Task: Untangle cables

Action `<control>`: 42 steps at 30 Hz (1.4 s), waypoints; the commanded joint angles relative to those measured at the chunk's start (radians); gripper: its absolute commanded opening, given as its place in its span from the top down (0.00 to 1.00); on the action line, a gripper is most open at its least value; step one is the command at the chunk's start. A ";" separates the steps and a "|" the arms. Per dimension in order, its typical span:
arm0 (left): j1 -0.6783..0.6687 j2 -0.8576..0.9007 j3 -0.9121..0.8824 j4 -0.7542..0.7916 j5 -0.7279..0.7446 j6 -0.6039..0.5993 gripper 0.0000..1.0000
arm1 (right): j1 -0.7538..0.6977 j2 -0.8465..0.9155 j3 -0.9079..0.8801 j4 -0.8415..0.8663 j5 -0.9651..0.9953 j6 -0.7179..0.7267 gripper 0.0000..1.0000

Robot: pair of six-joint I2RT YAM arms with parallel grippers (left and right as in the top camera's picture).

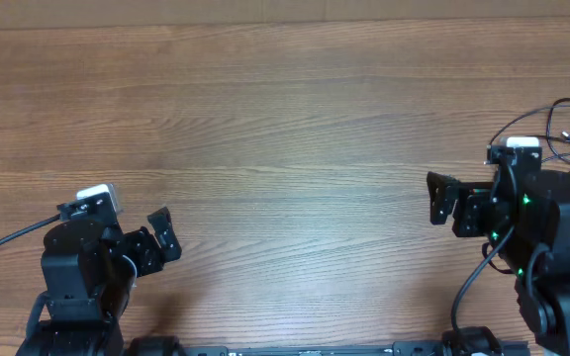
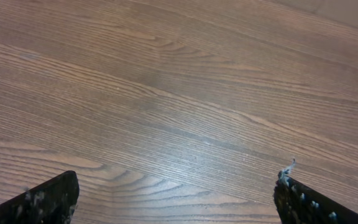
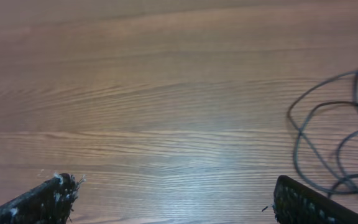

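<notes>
Since the cables [image 1: 566, 136] lie by the table's [image 1: 285, 119] right edge, the right gripper [image 1: 435, 200], wide open and empty like the left gripper [image 1: 164, 235], should grab one loose loop.

No legible text, label or number anywhere (arms and table alike).

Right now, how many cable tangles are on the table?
1. The cables lie in one loose tangle at the far right of the table, beside the right arm. The frame edge cuts them off, so more may be hidden.
</notes>
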 commanded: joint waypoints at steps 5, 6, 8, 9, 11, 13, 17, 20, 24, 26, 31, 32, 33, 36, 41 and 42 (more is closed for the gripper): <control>-0.002 0.002 -0.011 0.000 -0.003 0.011 0.00 | -0.003 -0.250 -0.225 0.269 0.021 -0.017 0.00; -0.002 0.002 -0.011 0.000 -0.003 0.011 0.00 | -0.003 -0.296 -0.281 0.329 0.011 -0.017 0.00; -0.002 0.002 -0.011 0.000 -0.003 0.011 0.00 | -0.003 -0.392 -0.399 0.457 -0.008 -0.017 0.00; -0.002 0.002 -0.011 0.000 -0.003 0.011 0.00 | -0.003 -0.416 -0.431 0.492 -0.012 -0.017 0.00; -0.002 0.002 -0.011 0.000 -0.003 0.011 0.00 | -0.003 -0.525 -0.581 0.664 -0.026 -0.016 0.00; -0.002 0.002 -0.011 0.000 -0.003 0.011 0.00 | -0.003 -0.605 -0.705 0.811 -0.040 -0.014 0.00; -0.002 0.002 -0.011 0.000 -0.003 0.011 0.00 | -0.003 -0.719 -0.907 1.070 -0.052 -0.013 0.00; -0.002 0.002 -0.011 0.000 -0.003 0.011 0.00 | -0.003 -0.768 -0.995 1.171 -0.051 -0.013 0.00; -0.002 0.002 -0.011 0.000 -0.003 0.011 0.00 | -0.023 -0.789 -1.061 1.201 -0.052 -0.013 0.00; -0.002 0.002 -0.011 0.000 -0.003 0.011 0.00 | -0.031 -0.789 -1.086 1.209 -0.052 -0.014 0.00; -0.002 0.002 -0.011 0.000 -0.003 0.011 0.00 | -0.069 -0.789 -1.089 1.113 -0.053 -0.071 0.00; -0.002 0.002 -0.011 0.000 -0.003 0.011 0.00 | -0.072 -0.789 -1.089 1.094 -0.053 -0.078 0.00; -0.002 0.002 -0.011 0.000 -0.003 0.011 0.00 | -0.076 -0.789 -1.089 1.059 -0.052 -0.082 0.00; -0.002 0.002 -0.011 0.000 -0.003 0.011 0.00 | -0.076 -0.789 -1.089 0.929 -0.057 -0.077 0.00; -0.002 0.002 -0.011 0.000 -0.003 0.011 0.00 | -0.076 -0.789 -1.088 0.929 -0.056 -0.077 0.00; -0.002 0.002 -0.011 0.000 -0.003 0.011 0.00 | -0.076 -0.789 -1.089 0.929 -0.056 -0.077 0.00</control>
